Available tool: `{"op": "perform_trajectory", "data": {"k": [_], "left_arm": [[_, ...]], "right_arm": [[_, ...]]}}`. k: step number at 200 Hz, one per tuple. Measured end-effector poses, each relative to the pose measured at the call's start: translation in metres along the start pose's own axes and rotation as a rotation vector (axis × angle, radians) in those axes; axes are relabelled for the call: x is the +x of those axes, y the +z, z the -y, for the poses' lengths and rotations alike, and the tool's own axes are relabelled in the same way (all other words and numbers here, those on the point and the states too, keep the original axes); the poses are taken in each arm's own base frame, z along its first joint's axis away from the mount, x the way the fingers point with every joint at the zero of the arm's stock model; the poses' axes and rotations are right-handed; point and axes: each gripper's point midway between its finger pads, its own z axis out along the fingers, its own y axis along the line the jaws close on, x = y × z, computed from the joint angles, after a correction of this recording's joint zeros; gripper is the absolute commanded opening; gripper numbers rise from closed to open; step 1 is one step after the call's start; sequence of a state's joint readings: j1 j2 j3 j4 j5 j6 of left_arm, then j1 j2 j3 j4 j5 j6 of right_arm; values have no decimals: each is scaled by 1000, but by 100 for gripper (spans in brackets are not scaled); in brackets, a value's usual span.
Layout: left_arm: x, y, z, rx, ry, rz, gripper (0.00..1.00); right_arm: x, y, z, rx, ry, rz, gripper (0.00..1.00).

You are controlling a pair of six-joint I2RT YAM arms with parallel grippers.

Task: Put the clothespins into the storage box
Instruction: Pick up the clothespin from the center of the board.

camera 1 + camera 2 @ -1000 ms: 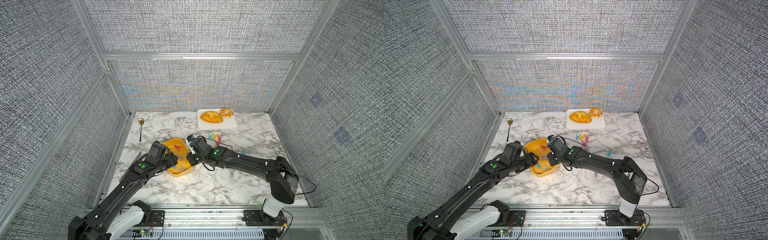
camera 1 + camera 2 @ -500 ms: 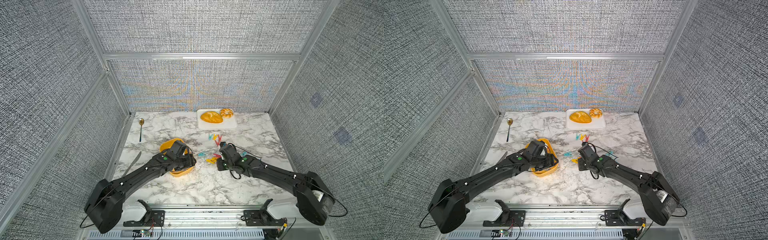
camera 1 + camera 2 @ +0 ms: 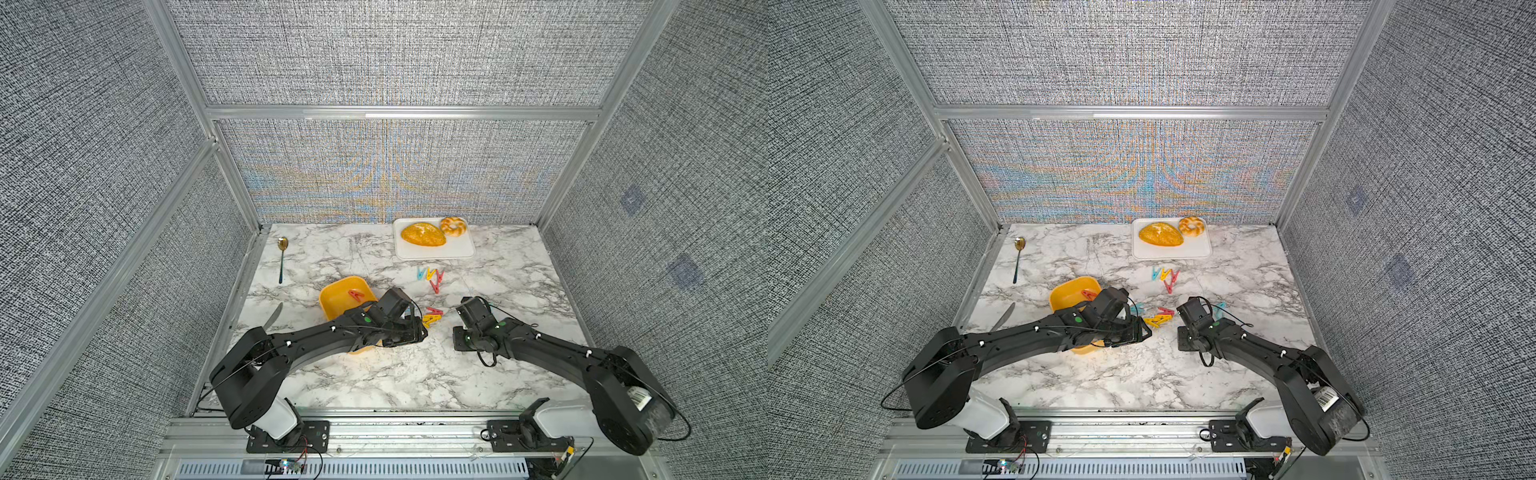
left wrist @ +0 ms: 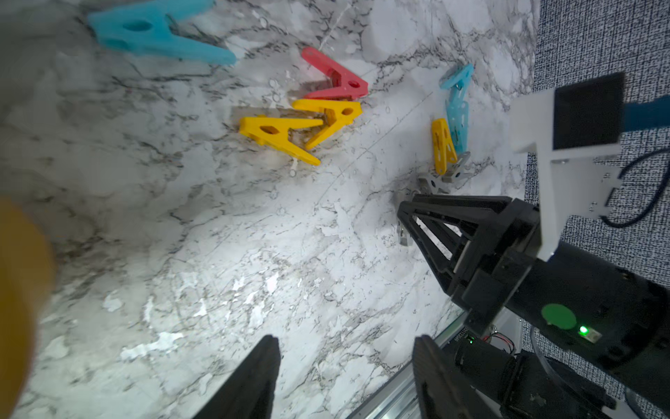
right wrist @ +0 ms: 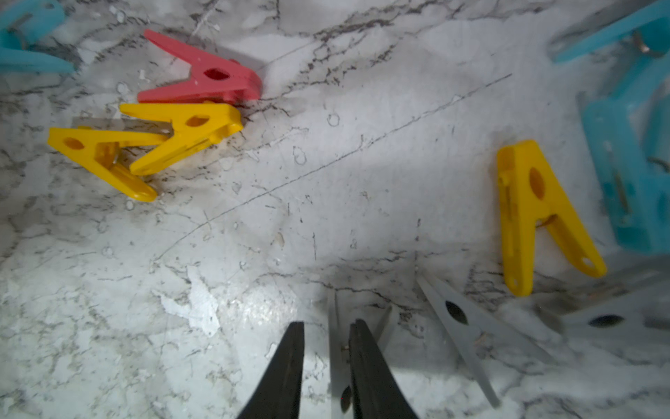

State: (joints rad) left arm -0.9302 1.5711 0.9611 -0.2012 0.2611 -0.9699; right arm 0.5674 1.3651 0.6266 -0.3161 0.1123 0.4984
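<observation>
The yellow-orange storage box [image 3: 338, 300] [image 3: 1068, 293] sits left of centre with a red clothespin [image 3: 355, 294] inside; my left arm hides its near part. My left gripper [image 4: 346, 350] [image 3: 422, 330] is open and empty over bare marble, just short of two yellow clothespins [image 4: 279, 136] [image 3: 430, 319] and a red one [image 4: 337, 81]. My right gripper [image 5: 328, 344] [image 3: 460, 311] hovers low with its jaws narrowly apart. A grey clothespin [image 5: 336, 323] lies between them against one finger, with a gap to the other. Yellow [image 5: 536, 210], grey [image 5: 460, 319] and teal [image 5: 623, 174] clothespins lie beside it.
At the back, a white tray [image 3: 432, 254] holds a bread loaf [image 3: 422, 235] and a bagel [image 3: 453, 226]. Several clothespins [image 3: 430, 276] lie just in front of it. A gold spoon [image 3: 282, 259] and a knife [image 3: 272, 316] lie along the left edge.
Both grippers have left the storage box. The left one has moved right towards the yellow clothespins. The right one has swung further right, to the grey clothespins.
</observation>
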Motion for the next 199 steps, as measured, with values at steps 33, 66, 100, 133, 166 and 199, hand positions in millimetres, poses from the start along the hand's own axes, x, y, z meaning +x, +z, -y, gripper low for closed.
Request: {"op": "perform_trajectory", "data": {"k": [33,66,100,133,166,199], "left_arm": [[4,10,5,3,11,-14,63],[4,12,6,7,12,-15,62],[3,9,8,12,14,-9,62],[-5,-9,11,4,26,46,63],[-26,-39,7,-7,19,130,63],[-46,-74,-6,-22,-3,212,65]], "right_arm": [[1,5,4,18,1,-2,25],[-1,11,3,21,-8,-5,13],[-8,12,-1,15,-6,7,1],[-26,2,-14,-32,-1,46,0],[-58,-22,-44,-130,-10,123,0],[-94,-57,-91,-254,-49,200,0]]}}
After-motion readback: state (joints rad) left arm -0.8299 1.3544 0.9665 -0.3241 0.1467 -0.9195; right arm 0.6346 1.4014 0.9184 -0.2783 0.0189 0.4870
